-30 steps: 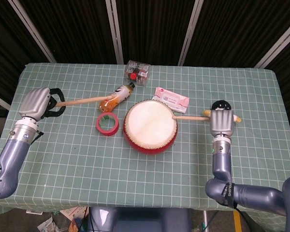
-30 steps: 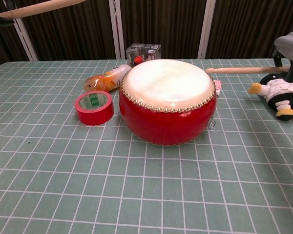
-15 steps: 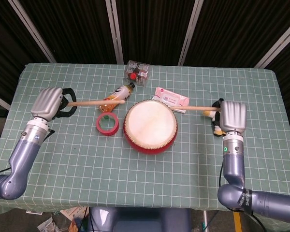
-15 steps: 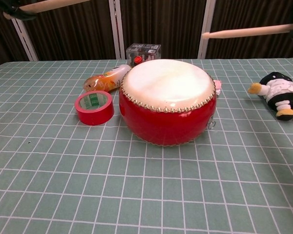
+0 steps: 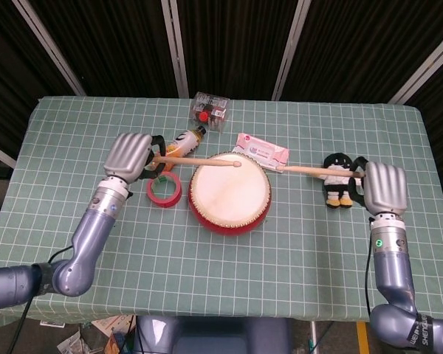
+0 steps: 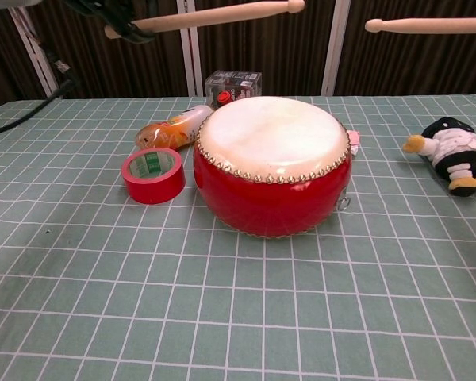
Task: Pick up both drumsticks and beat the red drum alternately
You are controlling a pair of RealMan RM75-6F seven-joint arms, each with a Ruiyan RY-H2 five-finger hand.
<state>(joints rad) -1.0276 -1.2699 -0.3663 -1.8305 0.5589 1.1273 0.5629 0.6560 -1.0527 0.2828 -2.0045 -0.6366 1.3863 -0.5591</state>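
One red drum (image 5: 229, 191) at table centre, white head up. Two drumsticks: your left hand (image 5: 130, 153) grips the left drumstick (image 5: 196, 160), tip raised over the drumhead's far edge; your right hand (image 5: 384, 186) grips the right drumstick (image 5: 310, 171), tip just off the rim. Around the drum: one red tape roll (image 6: 152, 175), one bottle (image 6: 174, 126), one clear box (image 5: 210, 110), one pink packet (image 5: 262, 150), one plush penguin (image 6: 458, 154).
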